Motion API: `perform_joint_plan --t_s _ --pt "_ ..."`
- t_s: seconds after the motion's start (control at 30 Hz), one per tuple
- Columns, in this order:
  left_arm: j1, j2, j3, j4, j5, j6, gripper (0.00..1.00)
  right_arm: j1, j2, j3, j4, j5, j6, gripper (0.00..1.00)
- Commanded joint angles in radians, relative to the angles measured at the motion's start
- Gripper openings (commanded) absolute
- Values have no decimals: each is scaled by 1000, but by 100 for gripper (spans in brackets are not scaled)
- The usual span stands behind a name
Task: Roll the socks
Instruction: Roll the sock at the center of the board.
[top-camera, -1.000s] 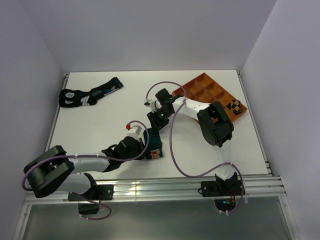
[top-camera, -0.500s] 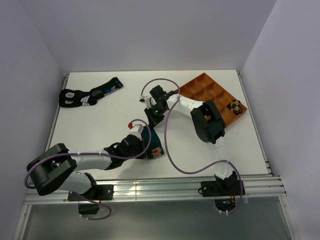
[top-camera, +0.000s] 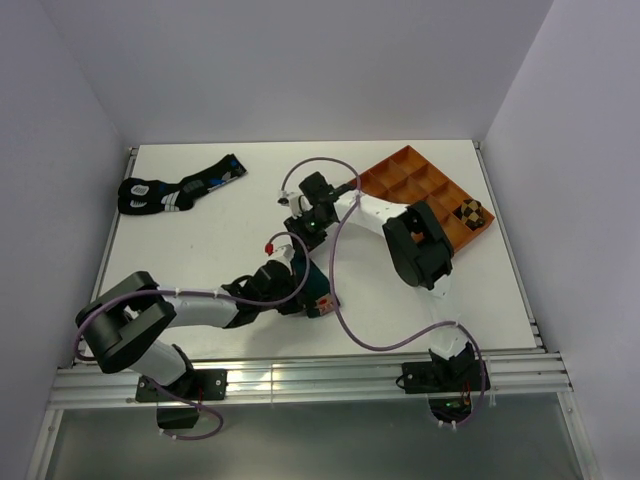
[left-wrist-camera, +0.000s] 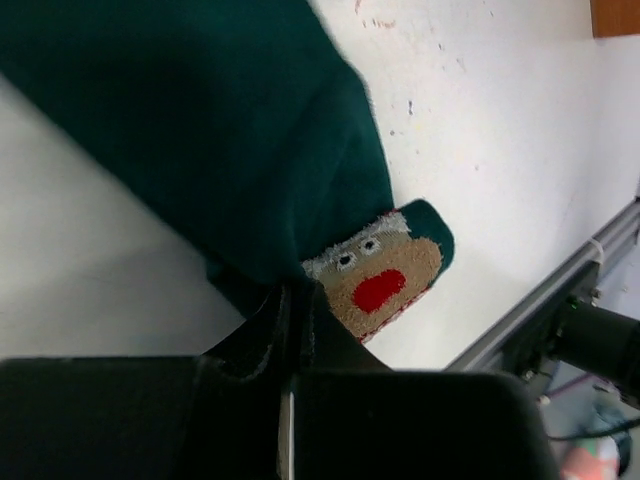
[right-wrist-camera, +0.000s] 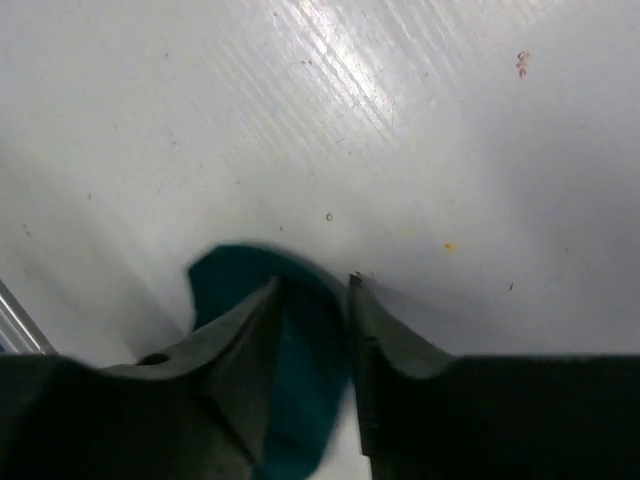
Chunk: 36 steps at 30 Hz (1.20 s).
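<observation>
At mid-table, left gripper (left-wrist-camera: 290, 300) pinches teal sock, right gripper (right-wrist-camera: 312, 292) partly open at its other end; orange tray (top-camera: 385, 163) nearby.

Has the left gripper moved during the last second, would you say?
Yes: the left gripper, shut on the teal sock, has shifted right, toward the orange tray.

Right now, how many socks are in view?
3: teal sock near the centre; checkered sock in the orange tray; black-and-blue sock far left, possibly two stacked.
</observation>
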Motion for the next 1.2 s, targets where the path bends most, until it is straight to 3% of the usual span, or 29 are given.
perform_joint_plan --t_s 0.0,0.03,0.1,0.2,0.53,0.6,0.73,0.97,1.17 --pt "2 69 -22 -159 120 -38 0 -16 -88 -64 78 15 1 44" --pt "5 75 -23 -156 132 -44 0 -19 -102 -77 83 12 4 55" --pt "29 78 -26 -162 178 -50 0 -37 -139 -101 90 12 21 64" --pt "60 75 -22 -209 205 -38 0 -62 -183 -128 96 -16 47 67" --pt "122 98 124 -443 275 42 0 -209 -355 -203 50 -60 1 63" --pt "135 113 168 -473 312 62 0 -242 -422 -241 37 -56 -59 57" --pt "160 194 256 -528 375 92 0 -255 -565 -357 29 -54 -223 55" --pt "175 299 360 -630 435 111 0 -223 -835 -641 38 -85 -542 55" --pt "189 339 388 -637 461 83 0 -59 -1011 -837 110 2 -662 57"
